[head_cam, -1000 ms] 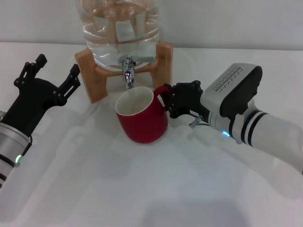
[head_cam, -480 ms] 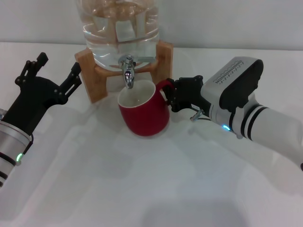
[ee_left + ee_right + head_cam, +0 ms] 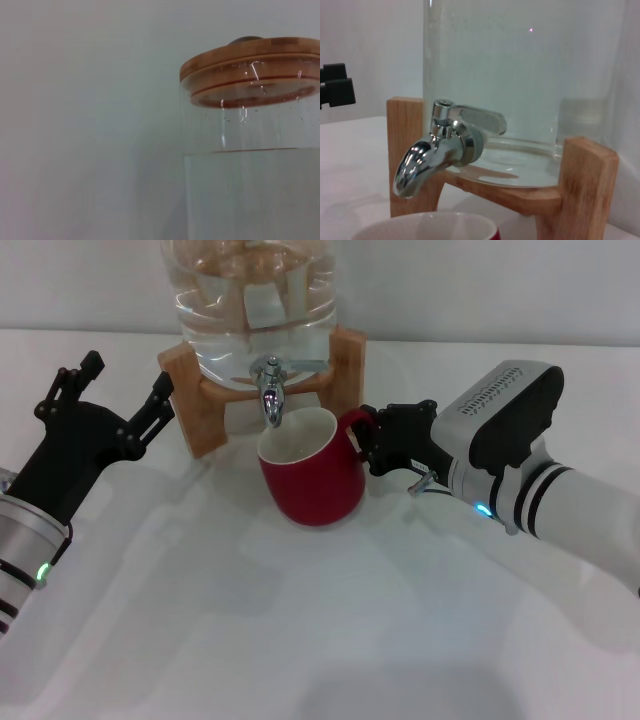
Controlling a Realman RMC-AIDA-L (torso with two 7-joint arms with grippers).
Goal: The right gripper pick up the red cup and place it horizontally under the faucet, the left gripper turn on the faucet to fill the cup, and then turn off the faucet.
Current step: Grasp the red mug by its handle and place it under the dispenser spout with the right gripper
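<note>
Red cup (image 3: 308, 478) is held tilted over the white table (image 3: 300, 640), its mouth just under the faucet (image 3: 269, 395), and the right gripper (image 3: 372, 445) is clamping its handle. Further left, the left gripper (image 3: 125, 395) is hovering with fingers spread, beside the wooden stand (image 3: 190, 415) under the jug (image 3: 250, 300).

Overall light: bright, even, diffuse; no hard-edged shadows anywhere.
Table (image 3: 300, 640): white, near washed out; soft grey shadows under both arms and beside the red cup (image 3: 312, 482).
Glare: sharp highlights on the faucet (image 3: 440, 150) chrome; small glints on the water jug (image 3: 250, 150) glass and under its wooden lid (image 3: 250, 60).
Focus: head view crisp; in right wrist view the cup rim is soft, faucet sharp.
Left wrist view: flat, pale, low-contrast wall.
</note>
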